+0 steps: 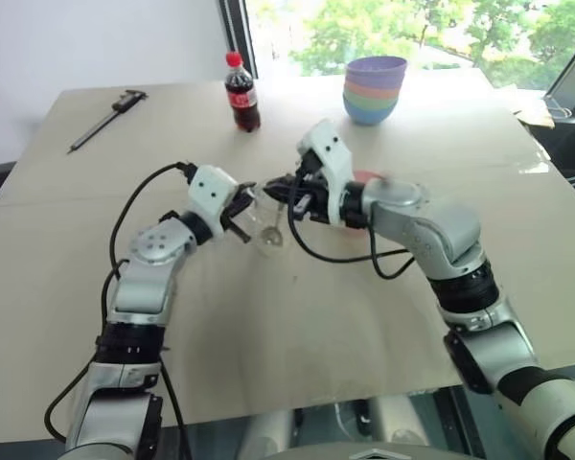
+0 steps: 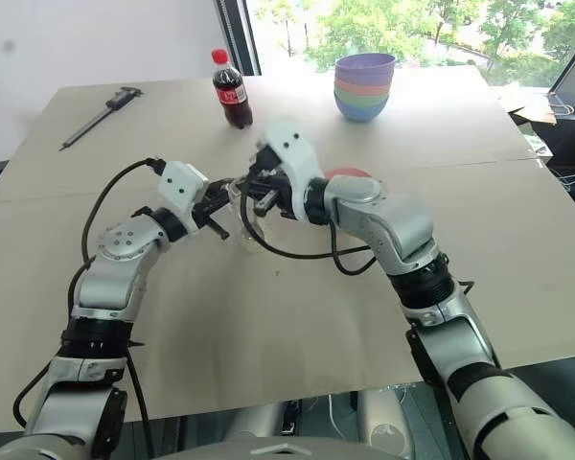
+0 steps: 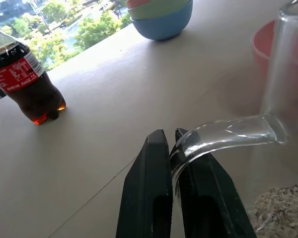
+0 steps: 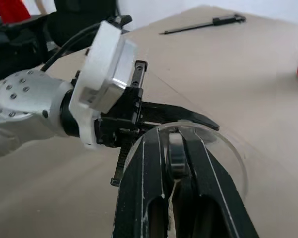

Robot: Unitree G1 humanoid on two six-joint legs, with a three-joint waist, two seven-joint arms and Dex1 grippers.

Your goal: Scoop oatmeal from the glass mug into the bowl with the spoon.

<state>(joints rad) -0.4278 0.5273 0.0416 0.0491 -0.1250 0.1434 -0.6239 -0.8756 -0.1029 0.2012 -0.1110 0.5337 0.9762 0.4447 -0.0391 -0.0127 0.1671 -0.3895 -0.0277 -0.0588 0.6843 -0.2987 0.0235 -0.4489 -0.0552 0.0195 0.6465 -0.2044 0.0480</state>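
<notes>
The clear glass mug point(image 1: 268, 232) is near the table's middle, and my left gripper point(image 3: 168, 135) is shut on its curved handle point(image 3: 233, 131). Pale oatmeal point(image 3: 280, 207) lies in the bottom of the mug. My right gripper point(image 4: 171, 136) reaches in from the right, just over the mug's rim point(image 4: 213, 148). It is shut on the silver spoon point(image 4: 176, 157), whose metal shows between the fingers; the spoon's bowl shows through the glass. The pink bowl point(image 2: 350, 175) sits just behind my right forearm, mostly covered by it.
A dark cola bottle point(image 1: 242, 93) with a red cap stands at the back. A stack of coloured bowls point(image 1: 374, 88) is at the back right. A long dark caliper point(image 1: 105, 120) lies at the back left. The table's near edge point(image 1: 297, 407) is close to me.
</notes>
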